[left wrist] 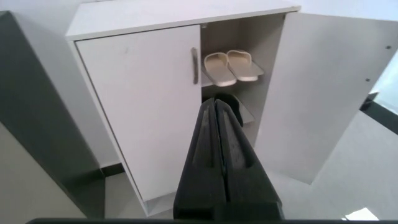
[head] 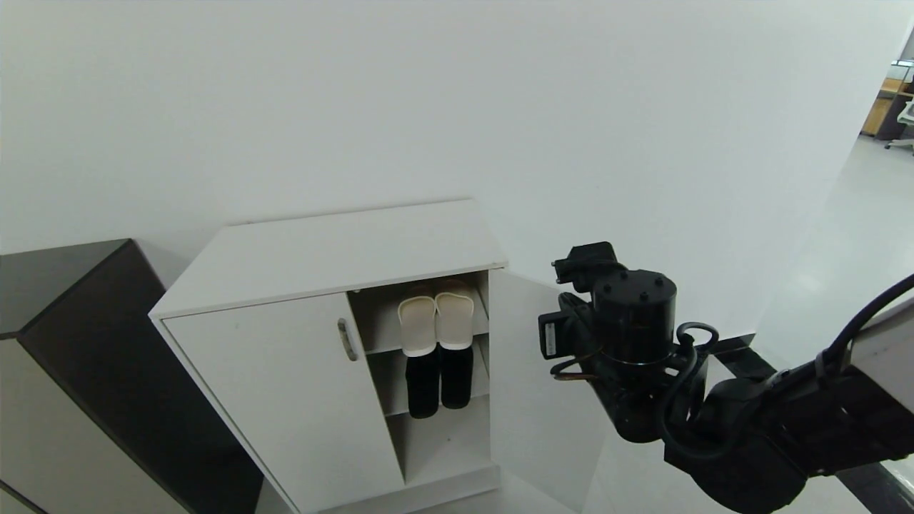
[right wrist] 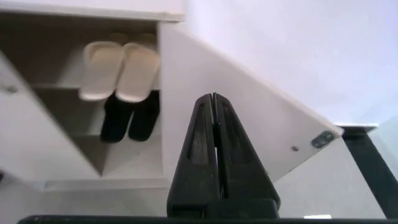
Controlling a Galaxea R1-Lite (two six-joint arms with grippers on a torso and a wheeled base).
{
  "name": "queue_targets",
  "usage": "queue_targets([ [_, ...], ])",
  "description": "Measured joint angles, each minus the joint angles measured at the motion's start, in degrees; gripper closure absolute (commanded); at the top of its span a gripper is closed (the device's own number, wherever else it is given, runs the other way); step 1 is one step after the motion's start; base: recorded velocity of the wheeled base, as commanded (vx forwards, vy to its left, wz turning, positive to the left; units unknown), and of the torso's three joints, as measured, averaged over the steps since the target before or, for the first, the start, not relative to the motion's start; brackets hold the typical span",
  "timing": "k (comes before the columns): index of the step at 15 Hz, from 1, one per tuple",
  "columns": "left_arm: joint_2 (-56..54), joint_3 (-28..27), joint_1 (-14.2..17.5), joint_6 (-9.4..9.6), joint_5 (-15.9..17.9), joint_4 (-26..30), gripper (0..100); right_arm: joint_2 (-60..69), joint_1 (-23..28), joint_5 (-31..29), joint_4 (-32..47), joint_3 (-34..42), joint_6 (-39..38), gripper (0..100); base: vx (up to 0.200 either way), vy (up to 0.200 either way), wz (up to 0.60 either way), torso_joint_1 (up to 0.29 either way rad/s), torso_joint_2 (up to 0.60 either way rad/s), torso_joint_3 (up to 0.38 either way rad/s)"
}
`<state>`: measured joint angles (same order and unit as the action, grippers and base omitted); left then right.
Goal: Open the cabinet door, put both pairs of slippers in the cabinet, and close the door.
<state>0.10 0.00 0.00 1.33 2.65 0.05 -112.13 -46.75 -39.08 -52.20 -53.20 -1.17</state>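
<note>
The cabinet (head: 335, 250) has its right door (head: 528, 378) open, with white slippers (head: 435, 321) on the upper shelf (head: 380, 332) and black slippers (head: 439, 382) just below (both pairs overhang). The left gripper (left wrist: 214, 102) and right gripper (right wrist: 213, 99) are pressed together and empty, the right near the door.

- You face a plain white wall (head: 500, 107) across the far side.
- On your left, a dark cupboard (head: 93, 314) stands against it.
- On your right, pale glossy floor (head: 850, 243) runs to a far room with a wooden desk (head: 877, 114) and a white chair (head: 905, 118).
- A black skirting strip (head: 746, 360) lies low on the right.
</note>
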Motion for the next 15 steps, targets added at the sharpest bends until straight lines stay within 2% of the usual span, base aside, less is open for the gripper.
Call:
queue_targets([
  [2,0.0,0.0,0.0,0.0,0.0,0.0,100,0.1,0.6,0.0,4.7,-2.0,-1.5,100,0.0,0.0,0.0,0.0,0.0,0.0],
  [5,0.0,0.0,0.0,-0.07,0.0,0.0,100,1.3,1.1,-0.1,17.7,-5.3,-8.3,100,0.0,0.0,0.0,0.0,0.0,0.0],
  [6,0.0,0.0,0.0,-0.1,0.0,0.0,100,1.8,1.0,-0.1,19.7,-6.5,-9.8,100,-0.2,0.0,0.0,-0.002,0.01,0.007],
  [11,0.0,0.0,0.0,-0.11,0.0,0.0,100,2.4,1.7,-0.1,20.1,-7.8,-10.1,100,-0.2,0.0,0.0,0.001,0.0,0.003],
  [15,0.0,0.0,0.0,-0.07,0.0,0.0,100,1.5,5.0,0.2,20.1,-9.6,-10.0,100,0.0,0.0,0.0,0.0,0.0,0.0],
])
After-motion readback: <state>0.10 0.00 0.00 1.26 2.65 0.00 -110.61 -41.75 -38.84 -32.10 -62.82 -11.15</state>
